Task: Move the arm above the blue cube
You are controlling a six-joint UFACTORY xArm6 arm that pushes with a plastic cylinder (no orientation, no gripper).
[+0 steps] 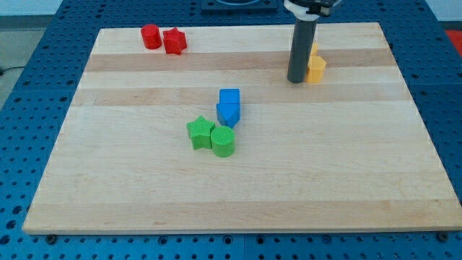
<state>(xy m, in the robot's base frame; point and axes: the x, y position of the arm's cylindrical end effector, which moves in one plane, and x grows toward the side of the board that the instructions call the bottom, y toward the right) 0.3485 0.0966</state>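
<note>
A blue cube (pixel 229 97) sits near the board's middle, touching a second blue block (pixel 227 114) just below it. My tip (pixel 296 80) is the lower end of a dark rod at the view's upper right. It is well to the right of the blue cube and a little above it. A yellow block (pixel 315 69) sits right beside the tip on its right, and another yellow block (pixel 314 50) is partly hidden behind the rod.
A green star (pixel 200 132) and a green cylinder (pixel 223 141) touch each other below the blue blocks. A red cylinder (pixel 150 36) and a red star (pixel 174 41) sit at the top left. The wooden board (pixel 108 180) lies on a blue perforated table.
</note>
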